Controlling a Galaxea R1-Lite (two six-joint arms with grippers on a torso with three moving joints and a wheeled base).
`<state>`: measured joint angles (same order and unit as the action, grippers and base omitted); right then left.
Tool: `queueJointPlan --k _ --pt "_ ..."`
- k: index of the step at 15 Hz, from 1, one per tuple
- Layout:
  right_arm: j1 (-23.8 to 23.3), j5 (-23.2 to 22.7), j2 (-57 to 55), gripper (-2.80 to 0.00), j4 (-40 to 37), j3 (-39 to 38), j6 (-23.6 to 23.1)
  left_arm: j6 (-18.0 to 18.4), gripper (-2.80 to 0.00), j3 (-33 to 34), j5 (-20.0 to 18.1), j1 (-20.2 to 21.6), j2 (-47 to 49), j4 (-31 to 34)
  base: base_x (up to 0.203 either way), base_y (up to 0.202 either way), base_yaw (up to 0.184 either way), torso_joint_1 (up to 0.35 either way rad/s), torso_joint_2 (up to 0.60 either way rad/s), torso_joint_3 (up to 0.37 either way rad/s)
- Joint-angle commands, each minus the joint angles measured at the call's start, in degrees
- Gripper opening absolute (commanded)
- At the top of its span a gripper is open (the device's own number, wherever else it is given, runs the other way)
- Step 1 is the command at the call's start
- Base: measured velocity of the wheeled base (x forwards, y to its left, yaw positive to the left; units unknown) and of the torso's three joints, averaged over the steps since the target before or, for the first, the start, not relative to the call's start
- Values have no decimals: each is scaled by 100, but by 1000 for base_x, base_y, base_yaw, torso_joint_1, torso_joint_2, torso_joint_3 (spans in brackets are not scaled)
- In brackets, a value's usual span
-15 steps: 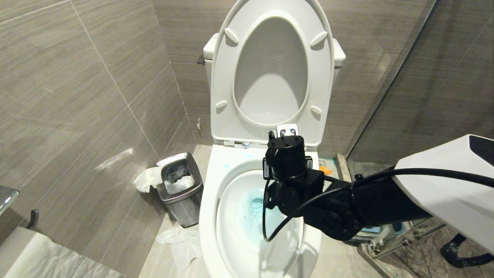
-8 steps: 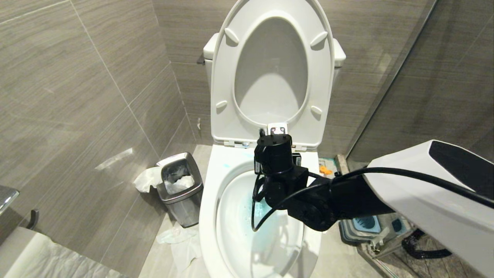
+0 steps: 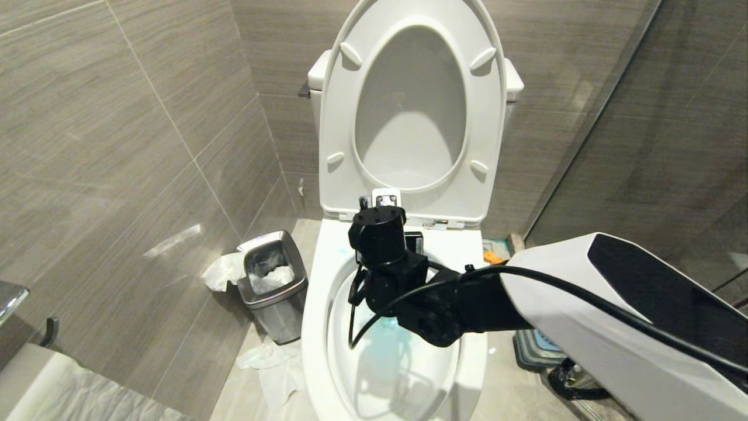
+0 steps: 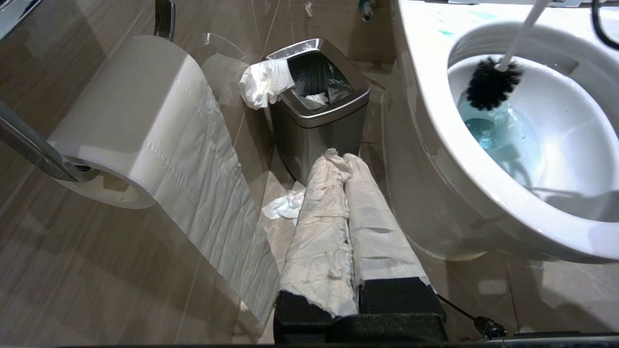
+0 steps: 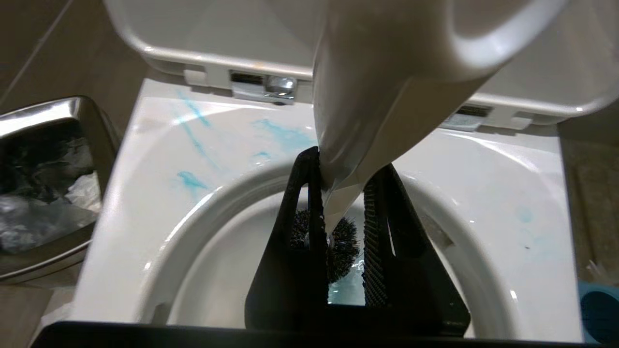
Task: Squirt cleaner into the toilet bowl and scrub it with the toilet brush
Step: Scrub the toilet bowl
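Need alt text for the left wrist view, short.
A black-bristled toilet brush hangs on its white handle inside the white toilet bowl, just above turquoise cleaner tinting the water. The shut, paper-wrapped left gripper points towards a steel bin, beside a toilet-paper roll.

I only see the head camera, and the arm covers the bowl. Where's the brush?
Observer: The left wrist view shows the brush, its black bristles down inside the toilet bowl, right by the blue water.
Operator: Is the right hand really holding it?
Observer: Yes. In the right wrist view the right hand is shut on the brush's white handle.
Operator: And the other hand?
Observer: The left hand, wrapped in white paper, is shut, low beside the bowl near the steel bin.
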<state>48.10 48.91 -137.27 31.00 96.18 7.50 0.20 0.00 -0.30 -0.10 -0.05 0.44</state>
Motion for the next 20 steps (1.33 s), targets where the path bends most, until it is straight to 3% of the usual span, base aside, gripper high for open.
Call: queueJointPlan --k 1,4,8,14,20 --pt "252 39 -383 -280 -204 578 6 -2 -280 9 -5 1 5 0 0 0 0 0 0 0" --pt "605 64 -662 -280 -739 1277 14 -2 -280 9 4 1 5 0 0 0 0 0 0 0" --pt "1091 188 -578 -280 -858 1027 163 -2 -280 9 -5 1 5 0 0 0 0 0 0 0" --pt "1614 313 433 -280 -853 -1068 1006 -2 -280 9 4 1 5 0 0 0 0 0 0 0" --pt "1669 465 1654 -280 -825 -3059 1839 -2 -280 9 3 1 5 0 0 0 0 0 0 0"
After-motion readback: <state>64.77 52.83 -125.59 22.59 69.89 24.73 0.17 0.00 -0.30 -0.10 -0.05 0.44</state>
